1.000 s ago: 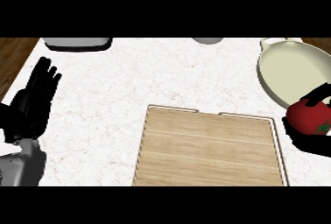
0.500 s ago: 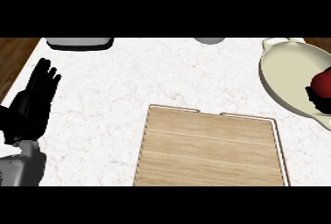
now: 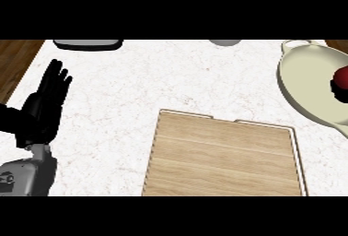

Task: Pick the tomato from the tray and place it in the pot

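Observation:
The red tomato (image 3: 343,75) shows at the view's right edge, over the inside of the cream pot (image 3: 306,78). Only a bit of my right hand (image 3: 336,90) is in view, dark fingers curled against the tomato's lower side; the rest is cut off by the edge. The wooden tray (image 3: 224,156) lies bare in the lower middle of the counter. My left hand (image 3: 46,103) rests open at the left, fingers pointing up, well away from tray and pot.
A dark grey flat object (image 3: 88,44) sits at the counter's far edge, top left. A small grey round thing (image 3: 224,42) pokes in at the top middle. The counter's left edge (image 3: 20,69) meets brown wood.
My right hand has carried the tomato up and to the right, from beside the tray's right corner to over the pot. The left hand has shifted slightly to the right.

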Available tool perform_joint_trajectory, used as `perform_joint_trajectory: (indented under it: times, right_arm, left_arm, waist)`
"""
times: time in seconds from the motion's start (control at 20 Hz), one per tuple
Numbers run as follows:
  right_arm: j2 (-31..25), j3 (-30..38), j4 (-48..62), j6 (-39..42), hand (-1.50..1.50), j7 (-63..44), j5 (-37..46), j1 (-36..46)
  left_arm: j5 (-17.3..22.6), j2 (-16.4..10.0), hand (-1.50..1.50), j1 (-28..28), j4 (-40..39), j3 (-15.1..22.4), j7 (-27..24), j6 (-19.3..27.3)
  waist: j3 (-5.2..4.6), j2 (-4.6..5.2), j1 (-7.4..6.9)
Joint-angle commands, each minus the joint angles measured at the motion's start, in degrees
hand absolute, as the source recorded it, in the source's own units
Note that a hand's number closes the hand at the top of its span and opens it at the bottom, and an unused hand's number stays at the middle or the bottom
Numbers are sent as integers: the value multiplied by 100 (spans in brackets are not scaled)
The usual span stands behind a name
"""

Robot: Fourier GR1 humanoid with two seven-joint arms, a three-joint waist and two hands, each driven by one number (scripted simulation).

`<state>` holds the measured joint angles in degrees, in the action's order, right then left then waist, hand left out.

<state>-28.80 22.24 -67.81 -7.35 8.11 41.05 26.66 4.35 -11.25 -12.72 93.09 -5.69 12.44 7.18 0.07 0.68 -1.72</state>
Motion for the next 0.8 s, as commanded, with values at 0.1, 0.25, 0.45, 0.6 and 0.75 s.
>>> perform_joint_trajectory:
  times: [0.1,0.25,0.45,0.6,0.75]
  right_arm:
    - [-398,43,2407,-973,150,715,589,1065]
    - [-726,198,3392,-1019,150,1211,532,1423]
    - [-587,400,4242,-819,150,1148,319,1714]
    - [-481,546,4722,-666,-150,1406,142,1664]
    - [-578,598,4996,38,-150,1739,-34,1972]
  left_arm:
    - [-127,103,0,-180,-295,95,-80,42]
    - [-74,32,0,-186,-164,15,6,21]
    - [-123,137,0,-242,114,166,181,102]
    - [-65,10,0,-250,-134,64,27,-70]
    - [45,-65,0,-374,-293,-64,-1,-152]
  waist:
    - [3,10,-25]
    - [8,23,-64]
    - [17,46,-136]
    - [21,75,-134]
    - [23,94,-152]
